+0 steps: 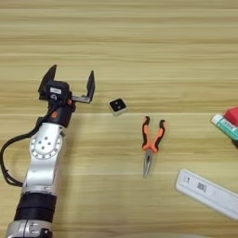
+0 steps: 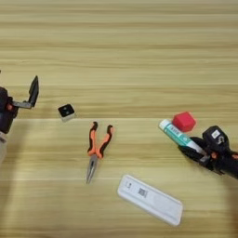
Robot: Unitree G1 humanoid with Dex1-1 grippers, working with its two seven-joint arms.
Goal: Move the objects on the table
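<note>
Your right gripper [image 2: 194, 149] at the right edge is opening around the near end of the white glue stick with green label [image 2: 175, 135], whose far tip lies just beside the small red cube [image 2: 184, 121]. Left of these lie the orange-handled pliers [image 1: 151, 142], and nearer you the long white flat bar [image 2: 149, 199]. The tiny black-and-white cube [image 1: 118, 106] sits just right of your left gripper [image 1: 69, 82], fingers spread open, on the light wooden table [image 1: 139, 46].

At the right edge of the left eye view, the red cube [image 1: 232, 115] and glue stick [image 1: 226, 126] are cut off; the stick's near end is out of view.
</note>
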